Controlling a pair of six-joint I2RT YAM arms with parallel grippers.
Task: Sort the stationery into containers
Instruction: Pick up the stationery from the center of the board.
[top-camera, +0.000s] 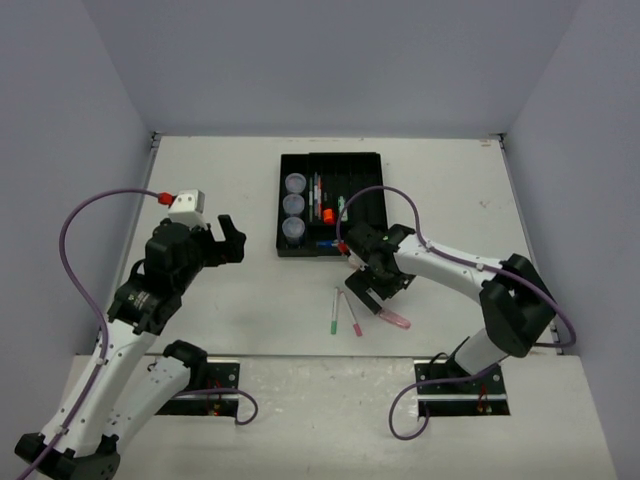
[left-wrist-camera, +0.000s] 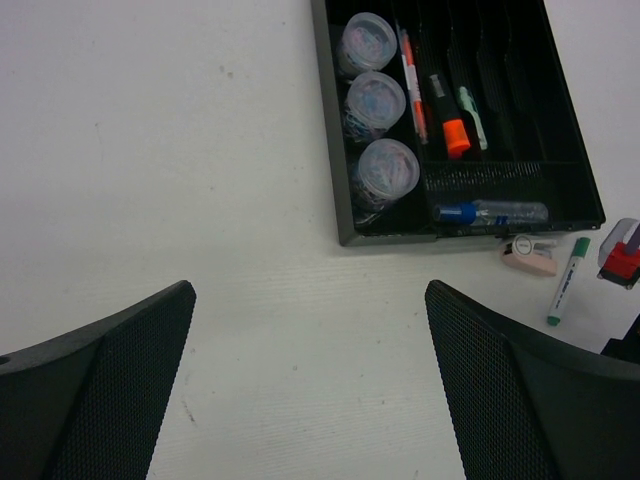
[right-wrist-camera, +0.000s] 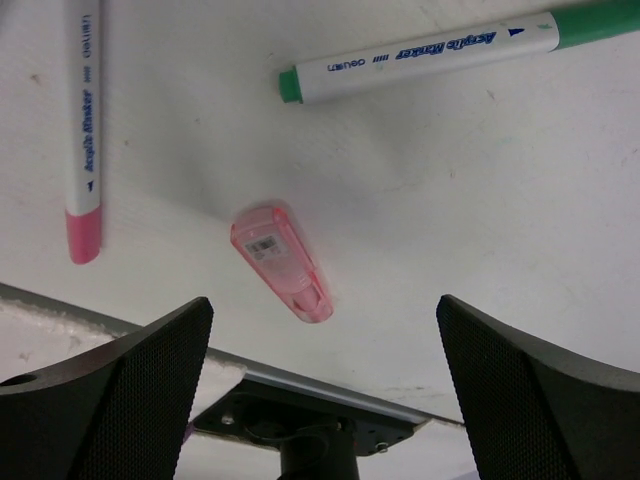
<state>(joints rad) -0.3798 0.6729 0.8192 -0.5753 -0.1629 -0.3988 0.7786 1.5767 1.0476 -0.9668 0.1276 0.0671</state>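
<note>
Since the right gripper (right-wrist-camera: 325, 300) stands released, its fingers (right-wrist-camera: 110, 390) wide apart with nothing between them, the eraser (right-wrist-camera: 282, 262) lies free on the table (right-wrist-camera: 480, 200) under the gap. In the wrist view it sits a little left of the gap's middle, and its long axis slants across the line on which the jaws close. My judgement is that the wrist must turn and shift slightly before closing.

From above, the eraser lies just near and right of this gripper. 2 more pieces lie to its left, a pink marker (top-camera: 351, 315) and then a green marker (top-camera: 333, 312), both running roughly near to far. Beyond them the tray (top-camera: 280, 200) holds 3 pots (top-camera: 293, 206) in its left slot.

The left gripper (left-wrist-camera: 310, 290) is also released and empty, well apart on the left. The right arm is much the nearer to the eraser.
</note>
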